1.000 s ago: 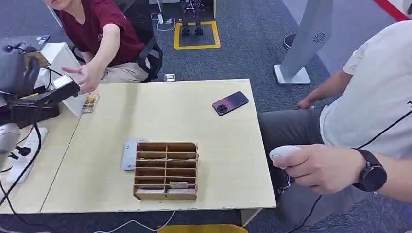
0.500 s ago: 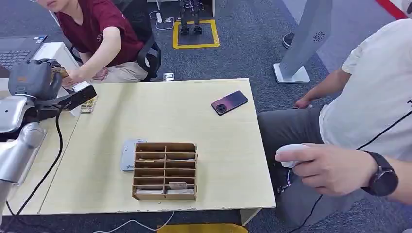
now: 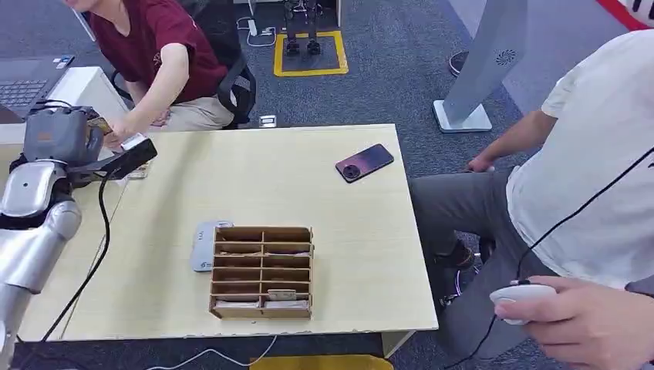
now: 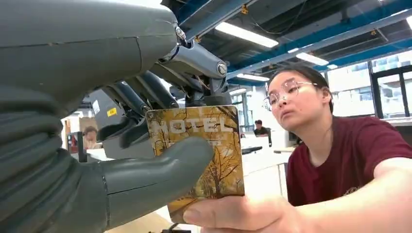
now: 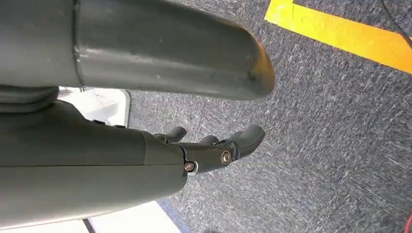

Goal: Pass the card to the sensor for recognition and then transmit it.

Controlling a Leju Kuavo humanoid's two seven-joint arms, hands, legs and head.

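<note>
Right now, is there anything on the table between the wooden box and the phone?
No. In the head view the stretch of table between the wooden box and the phone is bare.

1. The divided box [image 3: 263, 271] sits on the desk [image 3: 347, 231] near its front edge, with the sensor [image 3: 202, 254] touching its left side.
2. The phone [image 3: 364, 163] lies on the desk far right, well behind the box.
3. The left hand [image 3: 58, 135] is raised over the desk's far left corner, the card [image 4: 199, 145] between its thumb and fingers.
4. A person's hand [image 4: 243, 216] touches the card; that person sits behind the corner.
5. Another person sits right of the desk.
6. The right hand [image 5: 214, 145] hangs over the floor.
</note>
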